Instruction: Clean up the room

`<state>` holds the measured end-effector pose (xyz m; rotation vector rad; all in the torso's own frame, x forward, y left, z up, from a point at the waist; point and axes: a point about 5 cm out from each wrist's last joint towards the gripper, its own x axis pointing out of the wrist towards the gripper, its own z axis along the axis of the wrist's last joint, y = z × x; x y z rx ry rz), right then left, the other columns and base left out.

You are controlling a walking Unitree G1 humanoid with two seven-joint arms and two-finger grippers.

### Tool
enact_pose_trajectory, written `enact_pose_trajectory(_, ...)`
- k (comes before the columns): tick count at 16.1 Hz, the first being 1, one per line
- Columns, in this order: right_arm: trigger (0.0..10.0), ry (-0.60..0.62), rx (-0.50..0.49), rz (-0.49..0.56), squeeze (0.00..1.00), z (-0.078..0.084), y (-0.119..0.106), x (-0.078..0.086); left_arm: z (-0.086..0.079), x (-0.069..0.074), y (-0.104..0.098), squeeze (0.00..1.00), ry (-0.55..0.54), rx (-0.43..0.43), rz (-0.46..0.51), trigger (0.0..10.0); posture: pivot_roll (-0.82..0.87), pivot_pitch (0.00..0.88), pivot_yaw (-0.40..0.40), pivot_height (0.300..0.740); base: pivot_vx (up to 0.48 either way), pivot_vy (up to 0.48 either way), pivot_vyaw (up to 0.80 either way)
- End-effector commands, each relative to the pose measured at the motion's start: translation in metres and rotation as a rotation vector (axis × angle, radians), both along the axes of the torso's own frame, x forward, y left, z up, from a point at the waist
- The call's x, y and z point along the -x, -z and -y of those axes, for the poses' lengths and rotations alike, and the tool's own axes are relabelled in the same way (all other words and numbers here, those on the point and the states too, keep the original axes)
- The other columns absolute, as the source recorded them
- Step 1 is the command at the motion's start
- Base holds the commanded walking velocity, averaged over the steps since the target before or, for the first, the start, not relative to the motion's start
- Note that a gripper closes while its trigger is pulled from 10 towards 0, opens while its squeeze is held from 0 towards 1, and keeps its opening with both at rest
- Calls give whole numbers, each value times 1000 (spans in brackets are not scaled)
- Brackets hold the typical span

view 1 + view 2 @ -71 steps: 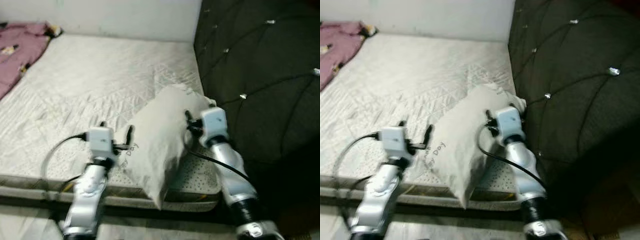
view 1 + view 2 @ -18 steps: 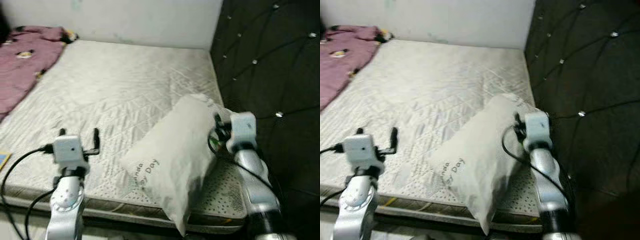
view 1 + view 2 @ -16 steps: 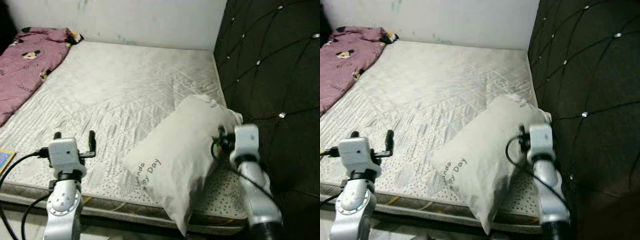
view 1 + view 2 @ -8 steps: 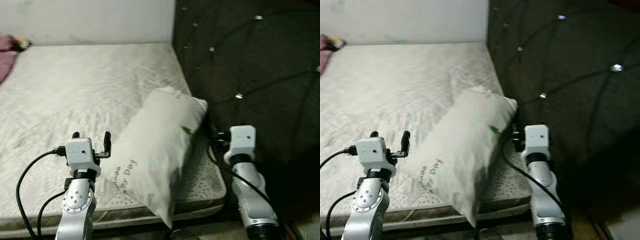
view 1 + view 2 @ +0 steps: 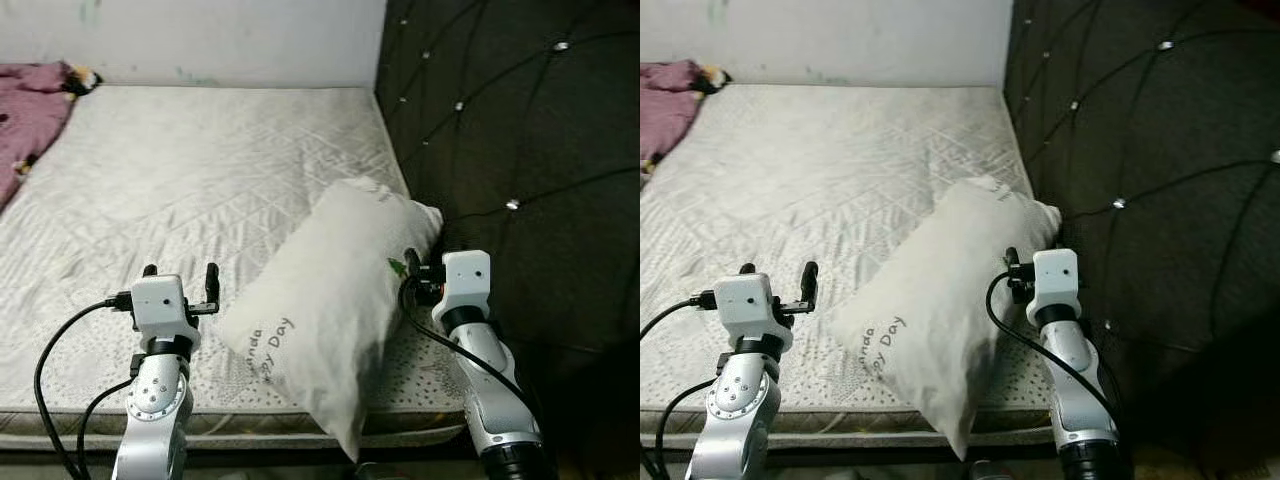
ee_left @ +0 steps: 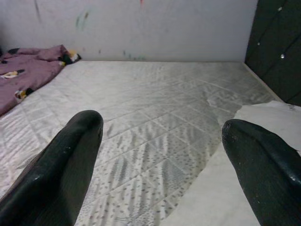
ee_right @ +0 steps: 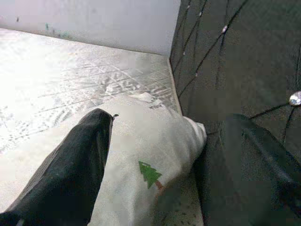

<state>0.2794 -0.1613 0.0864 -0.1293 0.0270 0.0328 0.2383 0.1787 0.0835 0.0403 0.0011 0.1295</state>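
as it lies, pillow (image 5: 335, 300) looks plump, white.

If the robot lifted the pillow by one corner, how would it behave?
The pillow looks plump and soft, so it would probably sag. It seems light for its bulk. One end overhangs the mattress edge, so a nudge might tip it off.

Matt cloth pillow (image 5: 330, 300) lies on quilted fabric mattress (image 5: 200, 180); tufted headboard (image 5: 510, 130) looks dark.
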Motion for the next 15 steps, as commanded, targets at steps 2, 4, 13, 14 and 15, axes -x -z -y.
enact_pose_trajectory(2,10000,0,-6,-9,0,1,0,-1,-1,-1,1,0,6,-13,-5,10000,-58,0,13,740,0,0,-800)
enact_pose_trajectory(4,10000,-4,-6,-9,0,1,-1,-3,-2,-2,0,0,6,-12,-5,10000,-52,0,3,740,0,0,-800)
enact_pose_trajectory(13,10000,-4,-12,5,0,-2,-8,-6,-1,-7,-5,0,42,-21,-13,10000,-55,0,11,740,0,0,-407)
enact_pose_trajectory(14,10000,-13,-8,11,0,-3,-10,-6,-1,-8,-6,0,44,-25,-13,10000,-55,0,10,740,0,0,0)
enact_pose_trajectory(15,10000,-19,-6,12,0,-3,-11,-6,-1,-8,-7,0,45,-28,-12,10000,-54,0,11,740,0,0,0)
